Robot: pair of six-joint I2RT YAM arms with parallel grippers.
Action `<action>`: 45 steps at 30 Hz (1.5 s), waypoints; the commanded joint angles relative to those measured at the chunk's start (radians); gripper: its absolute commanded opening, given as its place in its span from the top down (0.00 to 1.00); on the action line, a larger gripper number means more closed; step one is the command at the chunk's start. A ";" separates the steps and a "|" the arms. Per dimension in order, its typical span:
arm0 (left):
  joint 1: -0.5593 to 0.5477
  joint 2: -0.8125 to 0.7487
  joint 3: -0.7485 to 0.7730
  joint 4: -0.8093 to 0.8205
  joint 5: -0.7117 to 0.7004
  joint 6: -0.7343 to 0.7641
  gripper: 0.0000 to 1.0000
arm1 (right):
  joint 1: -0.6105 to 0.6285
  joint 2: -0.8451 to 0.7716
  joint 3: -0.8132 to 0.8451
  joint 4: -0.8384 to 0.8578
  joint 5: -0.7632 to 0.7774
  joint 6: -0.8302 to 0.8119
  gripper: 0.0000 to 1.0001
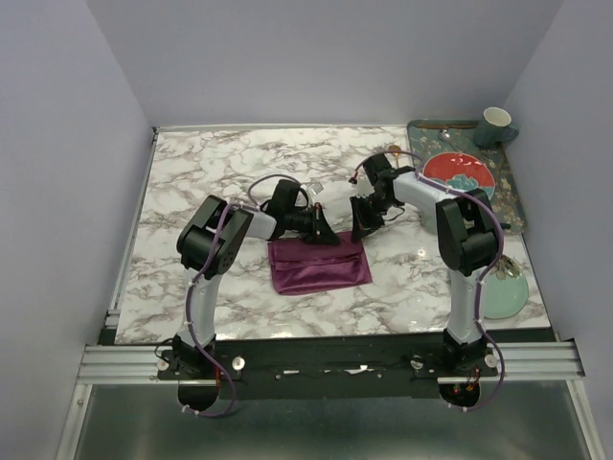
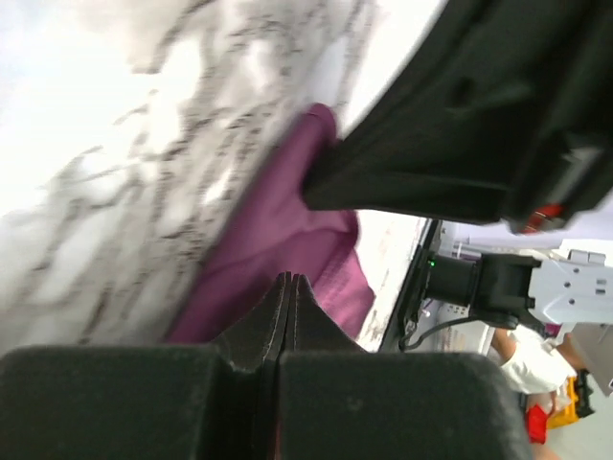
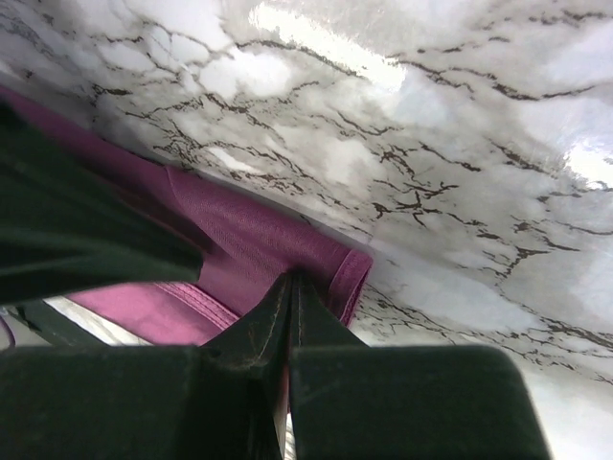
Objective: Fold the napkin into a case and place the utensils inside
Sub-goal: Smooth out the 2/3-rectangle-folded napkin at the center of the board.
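From above, you have the napkin [image 1: 319, 266] lying flat on the marble table [image 1: 211, 182] between the two arms. It forms a squat rectangle, much too wide to serve as a case. The left gripper [image 1: 321, 234] and the right gripper [image 1: 361, 226] are both down at its far edge, close to each other. From this height you cannot read how their jaws stand. The spoon can be picked out at the table's far edge, but not the fork, and nothing lies on or in the cloth. A tray [image 1: 508, 196] holding a red dish and a teal cup [image 1: 496, 125] sits at the far right, with a pale green plate [image 1: 505, 295] nearer you. By my reading you are partway through the folding: at least one more fold is needed to narrow the cloth, and loading the utensils is not yet started.

The left wrist view adds the detail the top view lacks. The left fingers are clenched, with their tips meeting on the purple satin [image 2: 278, 220]. You cannot tell whether a layer of cloth is caught between them. One dark finger of the right gripper crosses the upper right and touches the cloth's edge.

The right wrist view shows its own fingers pressed together right at a rounded corner of the napkin [image 3: 259, 240]. They appear to pinch that corner. Only this view shows the cloth's doubled hem, which suggests stacked layers.
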 commanded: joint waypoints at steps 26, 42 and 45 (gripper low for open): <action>-0.032 0.132 0.060 -0.085 -0.115 -0.025 1.00 | -0.013 -0.184 -0.111 0.063 -0.406 -0.084 0.59; -0.027 0.151 0.070 -0.128 -0.131 0.002 1.00 | -0.012 0.027 -0.266 0.292 -0.599 0.071 0.48; -0.024 0.147 0.069 -0.131 -0.131 0.005 1.00 | -0.010 0.043 -0.292 0.289 -0.540 0.066 0.51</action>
